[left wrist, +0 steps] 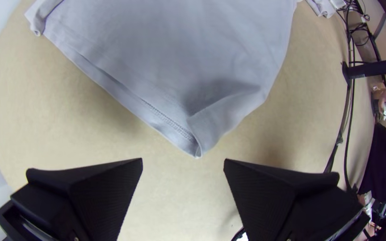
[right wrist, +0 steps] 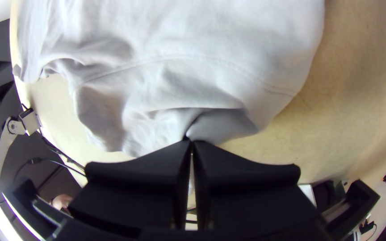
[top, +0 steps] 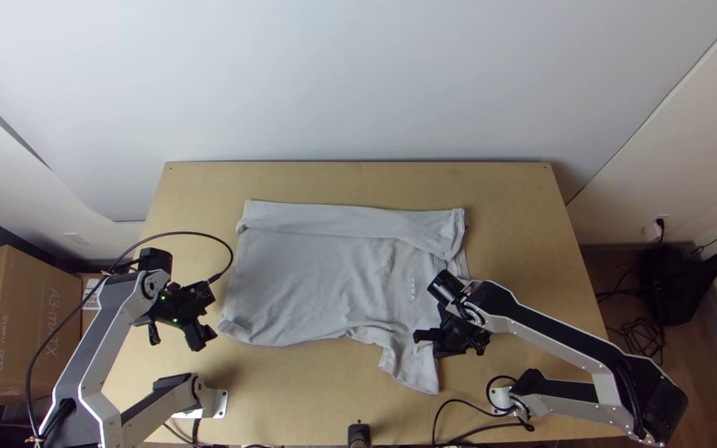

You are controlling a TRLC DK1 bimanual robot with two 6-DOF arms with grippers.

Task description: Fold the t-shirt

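Light wooden table (top: 520,249), grey t-shirt (top: 309,274) lying on it

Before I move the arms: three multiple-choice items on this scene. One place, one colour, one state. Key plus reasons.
1. Left gripper is:
A) over the collar
B) beside a corner of the t-shirt
C) over the shirt's middle

2. Shirt colour:
A) red
B) dark green
C) light grey

3. Right gripper:
A) fingers together at the cloth
B) fingers wide open
C) fingers half open, away from the cloth

1 B: top view puts it just off that corner.
2 C: pale grey fabric in every view.
3 A: right wrist view shows fingertips meeting where folds converge.
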